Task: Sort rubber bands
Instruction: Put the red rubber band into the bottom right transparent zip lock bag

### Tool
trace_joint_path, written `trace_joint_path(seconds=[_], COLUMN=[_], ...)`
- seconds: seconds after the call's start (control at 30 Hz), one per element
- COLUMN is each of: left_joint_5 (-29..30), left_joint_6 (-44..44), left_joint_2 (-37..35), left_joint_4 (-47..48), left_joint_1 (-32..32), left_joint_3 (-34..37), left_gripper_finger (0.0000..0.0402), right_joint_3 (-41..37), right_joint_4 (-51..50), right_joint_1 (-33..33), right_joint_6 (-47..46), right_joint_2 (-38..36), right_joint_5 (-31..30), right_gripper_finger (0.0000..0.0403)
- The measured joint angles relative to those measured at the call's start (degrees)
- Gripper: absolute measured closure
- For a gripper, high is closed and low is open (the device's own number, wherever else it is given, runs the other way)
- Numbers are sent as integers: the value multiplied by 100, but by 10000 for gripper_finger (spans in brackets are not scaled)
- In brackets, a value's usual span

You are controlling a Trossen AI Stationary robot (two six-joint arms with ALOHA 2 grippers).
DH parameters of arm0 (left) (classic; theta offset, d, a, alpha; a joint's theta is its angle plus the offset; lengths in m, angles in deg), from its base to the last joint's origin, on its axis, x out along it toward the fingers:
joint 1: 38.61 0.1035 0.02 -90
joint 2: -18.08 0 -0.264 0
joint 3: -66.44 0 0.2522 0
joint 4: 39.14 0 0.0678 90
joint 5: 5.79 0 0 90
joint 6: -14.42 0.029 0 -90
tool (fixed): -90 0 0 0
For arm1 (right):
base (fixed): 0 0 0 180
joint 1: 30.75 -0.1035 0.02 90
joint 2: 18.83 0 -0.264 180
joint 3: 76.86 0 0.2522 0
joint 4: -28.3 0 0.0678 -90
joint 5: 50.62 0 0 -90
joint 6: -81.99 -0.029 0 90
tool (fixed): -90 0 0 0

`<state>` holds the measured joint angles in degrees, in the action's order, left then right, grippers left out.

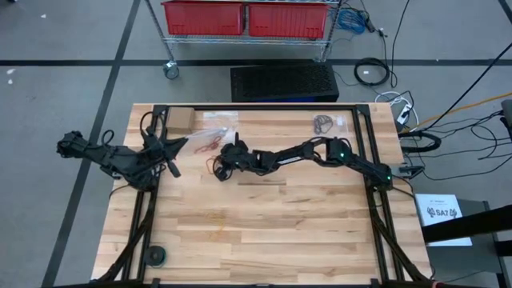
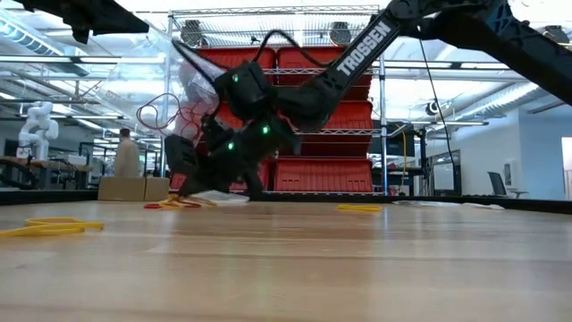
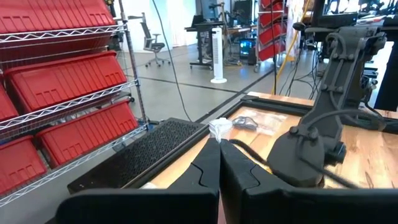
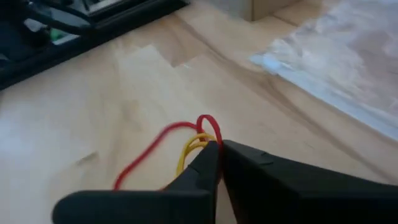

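wood table (image 1: 272,224), red bins on a wire shelf behind | right gripper (image 4: 219,148) down on the table just beside clear bag (image 1: 210,138), fingers pinched on red and yellow rubber bands (image 4: 186,140) | left gripper (image 3: 219,149) on the bag's other side, raised, fingers closed, holding a clear bag with red bands in it | dark bands (image 1: 322,123) well apart from the bag

The pale, striped butcher-block wooden table (image 1: 264,216) carries thin red and yellow rubber bands (image 4: 186,146) pinched in the right arm's black 2-finger gripper (image 4: 219,149). A clear, glossy plastic bag (image 4: 348,68) looks whitish. Bright red plastic bins (image 1: 244,18) sit on a silver wire rack (image 1: 172,48).
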<state>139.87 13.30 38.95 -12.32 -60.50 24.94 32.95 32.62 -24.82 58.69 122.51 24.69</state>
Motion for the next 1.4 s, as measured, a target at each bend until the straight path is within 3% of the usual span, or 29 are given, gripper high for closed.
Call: trace_joint_path(seconds=[0.33, 0.67, 0.8, 1.27, 1.4], left_joint_5=[-72, -138, -138, -136, -136], left_joint_6=[-1, -7, -9, -8, -9], left_joint_2=[0, 2, 10, 13, 12], left_joint_4=[5, -3, -4, 13, 14], left_joint_1=[-2, 0, 0, 0, -2], left_joint_3=[0, 0, 0, 0, 0], left_gripper_finger=[401, 401, 401, 401, 401], right_joint_3=[0, 2, 2, 0, 0], right_joint_4=[-890, -2645, -3312, -3379, -3666], right_joint_1=[-221, -276, -223, -244, -209], right_joint_6=[754, 1055, 1054, 1450, 1479], right_joint_2=[-1019, -2108, -2270, -2283, -2283], right_joint_5=[10, 5, 1, -173, -196], right_gripper_finger=[400, 399, 399, 398, 381])
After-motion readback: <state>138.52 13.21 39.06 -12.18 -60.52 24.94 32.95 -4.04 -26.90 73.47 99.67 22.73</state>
